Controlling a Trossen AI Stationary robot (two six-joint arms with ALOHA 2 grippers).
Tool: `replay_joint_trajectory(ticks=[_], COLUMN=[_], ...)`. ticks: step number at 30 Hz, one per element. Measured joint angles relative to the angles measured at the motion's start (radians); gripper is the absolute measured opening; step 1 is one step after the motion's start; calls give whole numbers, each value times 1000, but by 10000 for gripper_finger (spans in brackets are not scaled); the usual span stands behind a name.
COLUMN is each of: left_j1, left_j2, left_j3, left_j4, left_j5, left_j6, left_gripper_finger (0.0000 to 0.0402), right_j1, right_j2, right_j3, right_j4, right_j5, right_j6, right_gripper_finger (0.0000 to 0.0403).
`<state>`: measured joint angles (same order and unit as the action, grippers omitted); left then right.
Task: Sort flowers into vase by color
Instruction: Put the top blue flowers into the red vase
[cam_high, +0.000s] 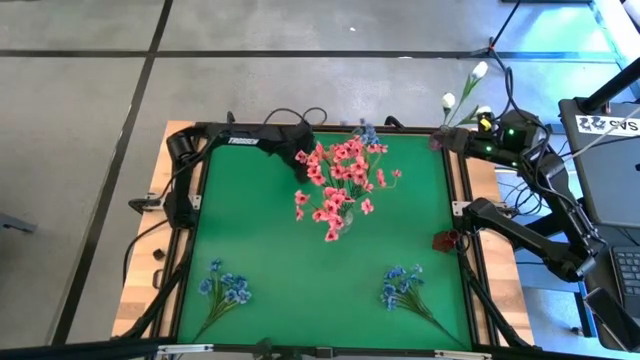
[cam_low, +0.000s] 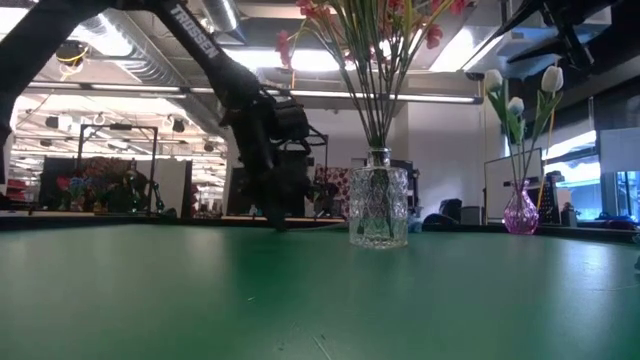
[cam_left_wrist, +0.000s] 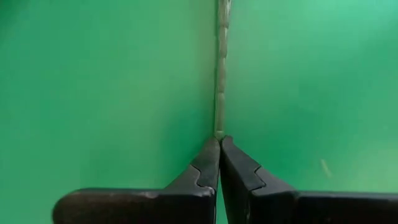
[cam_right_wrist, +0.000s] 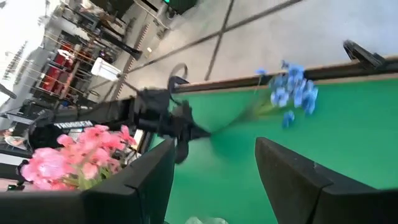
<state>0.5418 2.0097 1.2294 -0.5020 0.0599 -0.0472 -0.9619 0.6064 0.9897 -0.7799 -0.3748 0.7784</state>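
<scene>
Left gripper (cam_left_wrist: 219, 142) pinched shut on thin green stem (cam_left_wrist: 220, 74), low by the clear vase (cam_low: 378, 207) of pink flowers (cam_high: 338, 185); the bloom it carries is blue. 2 blue sprigs (cam_high: 224, 288) (cam_high: 404, 287) lie at near table (cam_high: 280, 270) corners. Right gripper (cam_right_wrist: 214, 165) waits open at the right edge. Sprigs look light, floppy, easily snagged; hold mid-stem, below leaves. White buds (cam_high: 462, 90) sit in a pink vase (cam_low: 520, 212).

Matt green tabletop (cam_high: 300, 280), faceted glass vase (cam_low: 378, 205)
</scene>
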Motion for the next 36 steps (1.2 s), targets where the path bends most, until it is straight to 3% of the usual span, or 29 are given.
replay_joint_trajectory(ticks=[7, 11, 21, 25, 30, 36], left_j1=[-55, -78, -218, -311, -383, -317], left_j2=[-130, -220, -493, -622, -744, -762], left_j3=[-45, -76, -440, -551, -579, -579], left_j4=[-312, -345, -354, -324, -203, 111], left_j5=[-16, -24, -36, -41, -54, -70], left_j6=[-56, -98, -305, -433, -499, -421], left_gripper_finger=[1, 1, 1, 1, 6, 71], right_j1=[0, 0, 0, 0, 0, 0], right_j2=[0, 22, 83, 98, 95, 89], right_j3=[0, 2, 1, 1, 1, 1], right_j4=[71, 108, 276, 288, 285, 283], right_j5=[-2, -3, -74, -111, -116, -116], right_j6=[-24, -26, -101, -103, -103, -97], right_gripper_finger=[223, 223, 223, 223, 223, 223])
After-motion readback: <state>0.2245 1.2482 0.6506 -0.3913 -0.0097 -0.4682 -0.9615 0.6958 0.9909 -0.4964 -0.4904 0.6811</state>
